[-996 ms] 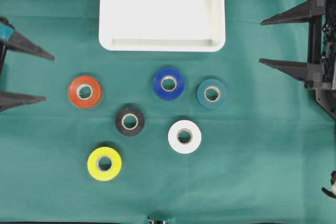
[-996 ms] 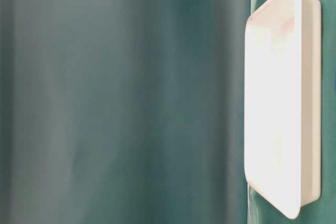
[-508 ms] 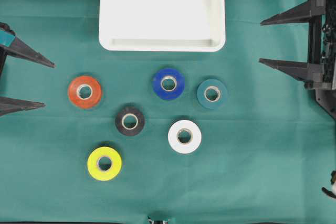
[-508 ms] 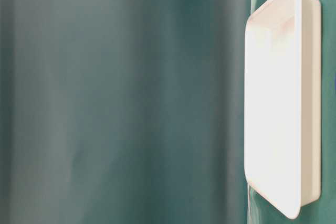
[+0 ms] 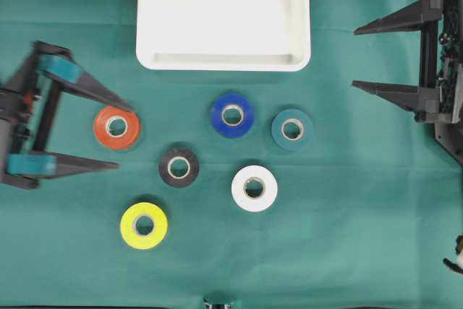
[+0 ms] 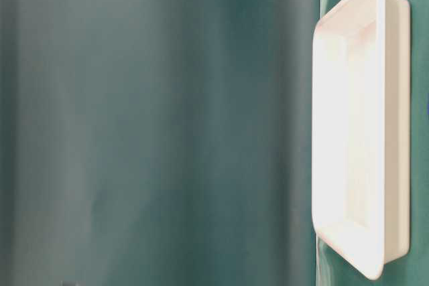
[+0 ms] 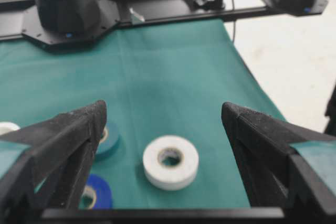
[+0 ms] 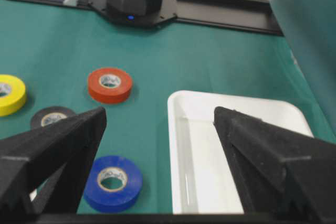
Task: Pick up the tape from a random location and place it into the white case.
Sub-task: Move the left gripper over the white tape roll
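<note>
Lying flat on the green cloth (image 5: 347, 236), six tape rolls sit just below the white case (image 5: 223, 61), none of them held.

Nearest the case are the blue roll (image 5: 232, 115) and the teal roll (image 5: 292, 129); the orange roll (image 5: 116, 127) lies off to the left, the black roll (image 5: 179, 167) and the white roll (image 5: 254, 188) lower down, and the yellow roll (image 5: 143, 226) lowest of all. The case itself rests at the top of the overhead view, with nothing inside it. The left gripper (image 5: 119, 137) has its jaws spread wide, its upper finger tip over the edge of the orange roll as seen from above; whether it touches cannot be told. The right gripper (image 5: 354, 58) hangs at the right edge, equally wide and holding nothing, well apart from every roll.
</note>
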